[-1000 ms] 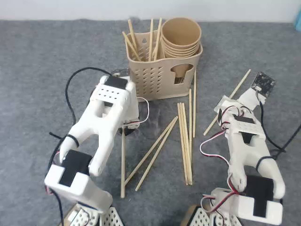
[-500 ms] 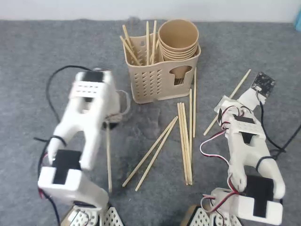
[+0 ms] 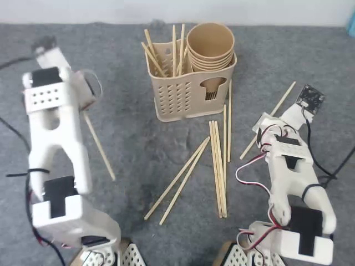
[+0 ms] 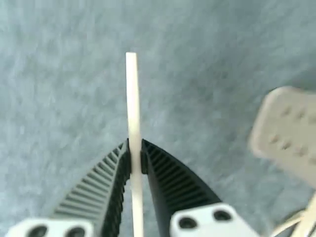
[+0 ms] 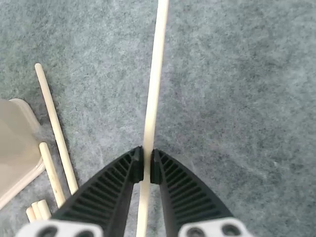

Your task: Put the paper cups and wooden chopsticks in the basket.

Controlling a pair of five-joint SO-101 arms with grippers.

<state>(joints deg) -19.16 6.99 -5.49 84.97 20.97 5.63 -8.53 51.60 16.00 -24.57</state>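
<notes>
While I watched the feeds, the left gripper (image 4: 135, 148) was clamped on a held chopstick (image 4: 131, 98), a pale, plain wooden stick. The black ribbed jaws pinched it, and its blunt end poked well past them. From the high view the held chopstick (image 3: 100, 147) slanted out from under the left arm (image 3: 55, 127), near the left edge of the grey mat (image 3: 122, 66). Its free end pointed toward the near edge; I could not tell whether that end touched the mat.

The right gripper (image 5: 146, 154) was likewise closed on a slanted chopstick (image 5: 155, 74) of the same light wood. From the right arm (image 3: 291, 166) this stick ran off toward the mat's far right corner.

At the middle of the far edge stood the basket (image 3: 191, 91), beige plastic with rows of small holes and a cut-out in its front wall. The paper cups (image 3: 211, 41), brown and nested in one upright stack, sat in its right side with their rims above the basket's rim. Several upright chopsticks (image 3: 176, 50) leaned in its left side.

Just in front of the basket, loose sticks lay flat on the mat:
- A bundle of three chopsticks (image 3: 218, 166) ran side by side toward the near edge.
- A diagonal pair (image 3: 178, 177) angled off to the bundle's left.
- Two single chopsticks (image 3: 229, 127) lay beside the basket's right front corner.
</notes>
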